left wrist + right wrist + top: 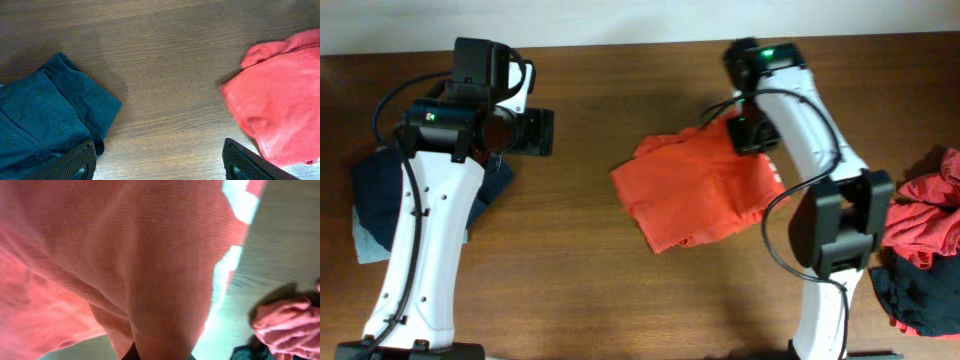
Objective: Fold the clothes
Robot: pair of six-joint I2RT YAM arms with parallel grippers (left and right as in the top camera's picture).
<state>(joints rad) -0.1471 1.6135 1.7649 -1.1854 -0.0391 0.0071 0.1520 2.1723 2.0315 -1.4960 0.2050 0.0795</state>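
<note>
- orange shirt (695, 190) lay crumpled mid-table
- right gripper (750, 135) was clamped on its far right corner, with fabric draped across the wrist camera
- left gripper (542, 132) stood wide, holding nothing, over bare table (580, 270) between orange shirt and navy piece (375, 190)
- red-and-dark pile (925, 230) sat at the right edge

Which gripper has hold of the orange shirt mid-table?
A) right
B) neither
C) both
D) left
A: the right gripper is shut on the far right corner of the orange shirt, and the fabric fills its wrist view. The left gripper stands open over the table, clear of the shirt.
</note>
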